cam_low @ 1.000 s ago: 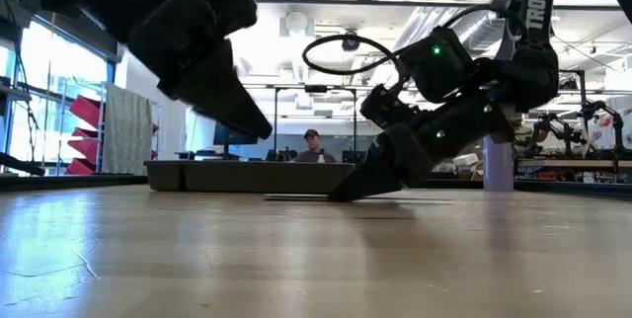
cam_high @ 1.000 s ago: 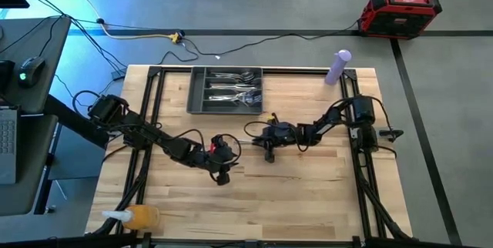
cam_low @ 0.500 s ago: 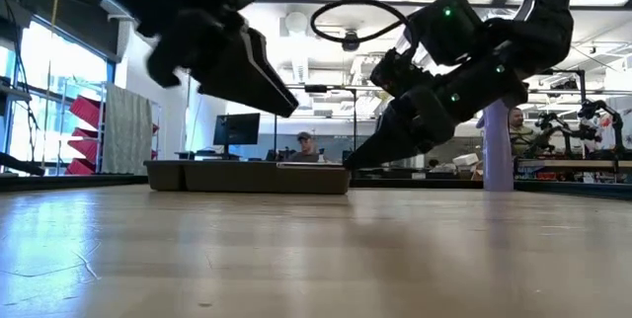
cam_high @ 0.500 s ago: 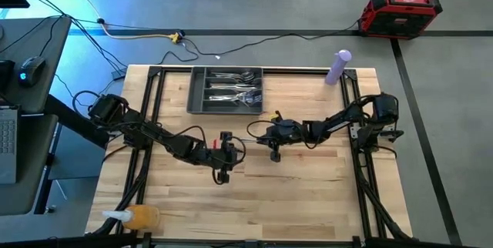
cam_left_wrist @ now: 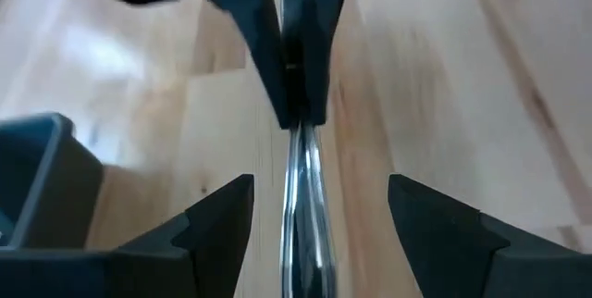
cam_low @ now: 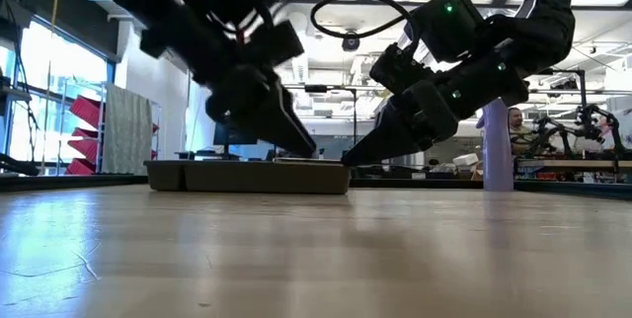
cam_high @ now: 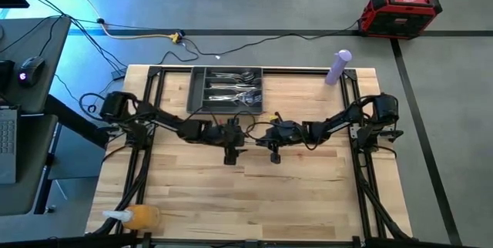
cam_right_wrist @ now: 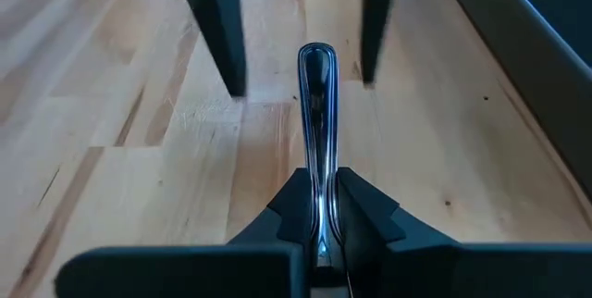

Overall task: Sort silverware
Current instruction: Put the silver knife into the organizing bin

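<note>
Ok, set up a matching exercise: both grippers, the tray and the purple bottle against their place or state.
Things:
1. left gripper
2. right gripper
3. dark grey tray
4. purple bottle

Places or states:
A. shut on a piece of silverware, held above the table
B. upright at the table's back right corner
C. open, one finger on each side of the held piece's handle
D. at the middle of the table's back edge

Pairs: 1-C, 2-A, 3-D, 4-B

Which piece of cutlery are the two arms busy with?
Find the dark grey tray at the table's far edge. Just in front of it, the right gripper is shut on a silver piece, the open left gripper facing it. Unlike the tray's silverware, it hangs above bare wood.
</note>
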`<state>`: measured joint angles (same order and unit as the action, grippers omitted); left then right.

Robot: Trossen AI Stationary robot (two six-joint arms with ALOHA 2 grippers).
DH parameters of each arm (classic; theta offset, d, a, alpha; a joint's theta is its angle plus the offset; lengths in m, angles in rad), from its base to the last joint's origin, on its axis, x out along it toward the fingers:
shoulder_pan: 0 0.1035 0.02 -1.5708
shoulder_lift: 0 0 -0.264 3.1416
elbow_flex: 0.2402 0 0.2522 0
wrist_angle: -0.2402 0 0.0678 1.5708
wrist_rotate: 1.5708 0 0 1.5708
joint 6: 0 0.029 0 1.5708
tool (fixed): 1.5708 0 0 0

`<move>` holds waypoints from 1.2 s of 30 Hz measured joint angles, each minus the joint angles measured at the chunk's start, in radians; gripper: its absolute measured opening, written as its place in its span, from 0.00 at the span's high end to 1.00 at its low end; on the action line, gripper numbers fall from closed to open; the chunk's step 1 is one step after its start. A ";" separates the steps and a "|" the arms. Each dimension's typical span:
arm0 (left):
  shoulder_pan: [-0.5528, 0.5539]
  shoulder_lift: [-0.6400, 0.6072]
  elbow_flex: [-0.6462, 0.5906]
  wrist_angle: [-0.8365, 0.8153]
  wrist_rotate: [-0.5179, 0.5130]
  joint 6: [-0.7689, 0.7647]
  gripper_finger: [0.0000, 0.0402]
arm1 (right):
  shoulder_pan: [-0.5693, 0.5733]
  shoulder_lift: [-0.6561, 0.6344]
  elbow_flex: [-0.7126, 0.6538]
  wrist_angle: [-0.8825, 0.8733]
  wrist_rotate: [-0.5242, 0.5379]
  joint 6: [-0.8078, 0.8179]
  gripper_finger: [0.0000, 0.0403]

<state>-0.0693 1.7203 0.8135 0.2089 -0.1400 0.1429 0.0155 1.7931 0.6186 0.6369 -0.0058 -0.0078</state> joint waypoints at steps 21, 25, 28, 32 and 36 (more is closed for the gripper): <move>0.038 0.066 0.000 0.041 0.008 -0.103 0.69 | 0.000 -0.002 0.001 -0.005 -0.002 0.000 0.96; 0.038 0.066 0.000 0.046 0.008 -0.101 0.84 | 0.000 -0.002 0.001 -0.008 0.001 -0.004 0.96; 0.034 0.066 0.000 0.045 0.011 -0.093 0.87 | 0.001 -0.002 0.001 -0.010 -0.003 0.002 0.93; 0.023 0.066 0.000 0.028 -0.054 -0.097 0.87 | -0.001 -0.002 0.001 -0.010 0.008 0.002 0.84; 0.011 0.067 -0.001 -0.016 -0.096 -0.099 0.87 | 0.000 -0.002 0.001 0.005 -0.004 -0.041 0.76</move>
<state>-0.0582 1.7878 0.8127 0.1932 -0.2359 0.0437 0.0158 1.7912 0.6197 0.6421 -0.0101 -0.0490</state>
